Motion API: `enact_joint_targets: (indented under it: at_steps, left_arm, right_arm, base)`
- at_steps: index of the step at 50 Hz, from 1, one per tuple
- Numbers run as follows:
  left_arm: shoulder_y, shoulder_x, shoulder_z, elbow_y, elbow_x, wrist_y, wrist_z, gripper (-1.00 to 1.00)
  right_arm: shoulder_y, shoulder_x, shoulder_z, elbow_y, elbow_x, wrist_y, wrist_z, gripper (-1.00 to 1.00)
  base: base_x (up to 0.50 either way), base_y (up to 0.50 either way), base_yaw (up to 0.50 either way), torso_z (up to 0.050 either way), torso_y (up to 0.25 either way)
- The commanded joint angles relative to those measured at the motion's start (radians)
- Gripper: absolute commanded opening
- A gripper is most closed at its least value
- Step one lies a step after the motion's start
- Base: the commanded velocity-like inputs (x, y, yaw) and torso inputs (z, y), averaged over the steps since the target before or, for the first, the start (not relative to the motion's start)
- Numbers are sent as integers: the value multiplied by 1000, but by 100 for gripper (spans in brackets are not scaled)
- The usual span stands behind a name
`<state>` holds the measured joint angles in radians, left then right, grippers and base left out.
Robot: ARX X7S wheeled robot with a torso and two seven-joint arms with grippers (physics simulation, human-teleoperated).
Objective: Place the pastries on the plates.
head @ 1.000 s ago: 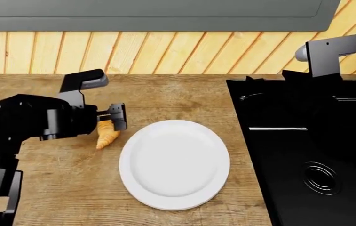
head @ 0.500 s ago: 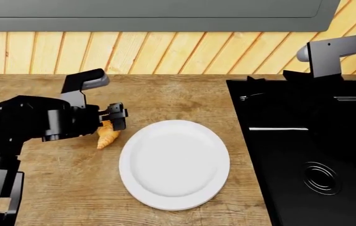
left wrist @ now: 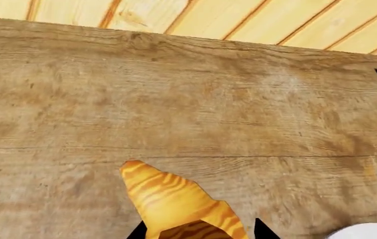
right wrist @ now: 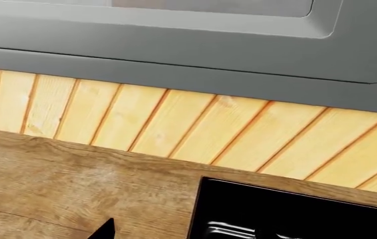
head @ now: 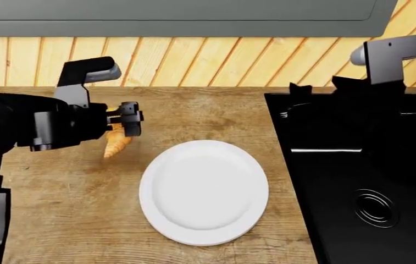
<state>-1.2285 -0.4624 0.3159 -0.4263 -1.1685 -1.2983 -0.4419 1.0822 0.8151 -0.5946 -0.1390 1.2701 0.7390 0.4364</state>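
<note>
Wooden surface (head: 215,110) carries one white plate (head: 204,191); left claw (head: 122,127) grips croissant (head: 116,144) beside it; right claw's state cannot be told.

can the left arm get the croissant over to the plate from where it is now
Probably yes. The left gripper is shut on the croissant, which looks lifted off the counter. The plate lies just to its right, bare, and only open counter lies between them.

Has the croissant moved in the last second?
Yes. The croissant, shut in the left end effector, has risen off the counter and shifted left, away from the plate, which stayed put.
</note>
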Motion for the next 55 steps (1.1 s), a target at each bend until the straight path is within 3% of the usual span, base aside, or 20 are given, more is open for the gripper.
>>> enact_joint_targets:
  at_steps: [1,9,26,55]
  left_arm:
    - [-53,-16,9,161,-88,-88,20,-100]
    - [-123,0,123,240,-79,-106,170,-100]
    - [-132,105,274,219,-37,-55,339,-100]
    - [-84,122,348,253,-38,-27,393,-100]
  right_arm:
    - [16,-4,0,3,-3,0,-15,100]
    - [38,11,23,-38,46,25,21,100]
    - [36,39,49,-32,38,-2,8,100]
    - [94,44,76,-32,62,18,54,100]
  base:
    - [0,0,0,0,0]
    - [0,0,0,0,0]
    - [0,0,0,0,0]
    - [0,0,0,0,0]
